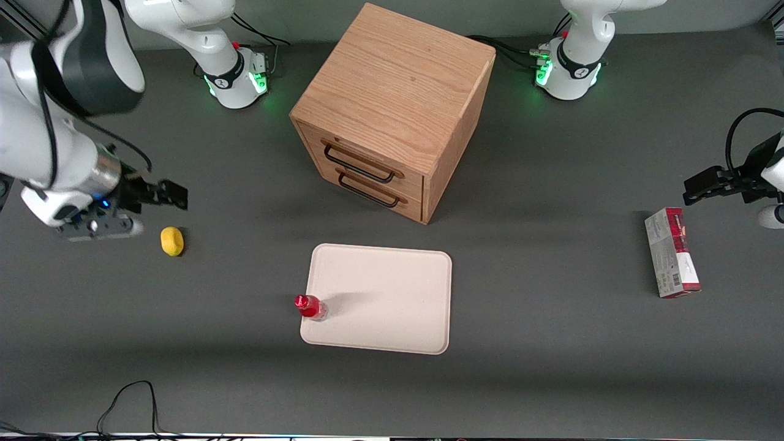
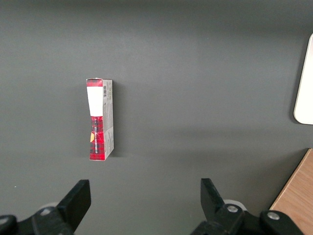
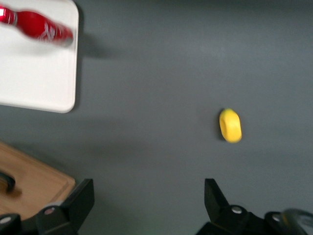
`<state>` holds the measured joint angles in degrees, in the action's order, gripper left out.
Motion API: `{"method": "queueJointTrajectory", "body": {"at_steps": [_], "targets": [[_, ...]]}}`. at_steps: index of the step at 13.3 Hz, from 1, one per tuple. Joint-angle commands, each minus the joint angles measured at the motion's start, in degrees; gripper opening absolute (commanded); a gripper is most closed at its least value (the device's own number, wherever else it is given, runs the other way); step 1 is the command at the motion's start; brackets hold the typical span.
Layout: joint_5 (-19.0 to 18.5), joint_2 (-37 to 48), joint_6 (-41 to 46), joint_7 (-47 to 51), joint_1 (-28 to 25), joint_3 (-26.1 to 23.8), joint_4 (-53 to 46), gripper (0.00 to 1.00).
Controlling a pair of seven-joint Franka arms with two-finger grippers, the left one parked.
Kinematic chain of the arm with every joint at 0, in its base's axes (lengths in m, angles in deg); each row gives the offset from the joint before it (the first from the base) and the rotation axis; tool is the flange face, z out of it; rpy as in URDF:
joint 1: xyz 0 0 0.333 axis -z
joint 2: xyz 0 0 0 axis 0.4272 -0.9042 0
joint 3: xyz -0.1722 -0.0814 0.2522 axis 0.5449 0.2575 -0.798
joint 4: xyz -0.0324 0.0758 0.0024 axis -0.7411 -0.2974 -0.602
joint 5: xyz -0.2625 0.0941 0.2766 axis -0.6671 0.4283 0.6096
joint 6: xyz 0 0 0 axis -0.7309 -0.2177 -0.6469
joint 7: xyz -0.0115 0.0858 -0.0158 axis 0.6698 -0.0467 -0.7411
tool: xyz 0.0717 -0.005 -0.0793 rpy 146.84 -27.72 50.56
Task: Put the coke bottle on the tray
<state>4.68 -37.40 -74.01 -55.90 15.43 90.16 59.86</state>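
While the coke bottle [image 1: 310,306] stands upright on the tray [image 1: 392,294], at its edge toward the working arm's end, the gripper [image 1: 173,195] is up above the table, well apart from tray & bottle, close to the yellow lemon-like object [image 1: 172,241]. Its fingers [image 3: 78,203] are spread wide w/ nothing between them. Wooden drawer cabinet [image 1: 392,110] sits farther from the front camera than the tray. Red-and-grey carton [image 1: 671,252] lies toward the parked arm's end of the table.
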Motion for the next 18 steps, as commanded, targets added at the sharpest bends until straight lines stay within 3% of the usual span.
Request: {"method": "queueJointTrajectory", "body": {"at_steps": [1,13,18], "targets": [[0.7,6.1,1.7,-2.3,-2.6,1.4,3.6,1.00],[0.9,6.4,7.7,-5.2,-1.2,1.7,-0.8,1.00],[2.7,6.8,9.2,-5.4,-1.7,2.5,-1.5,1.00]]}}
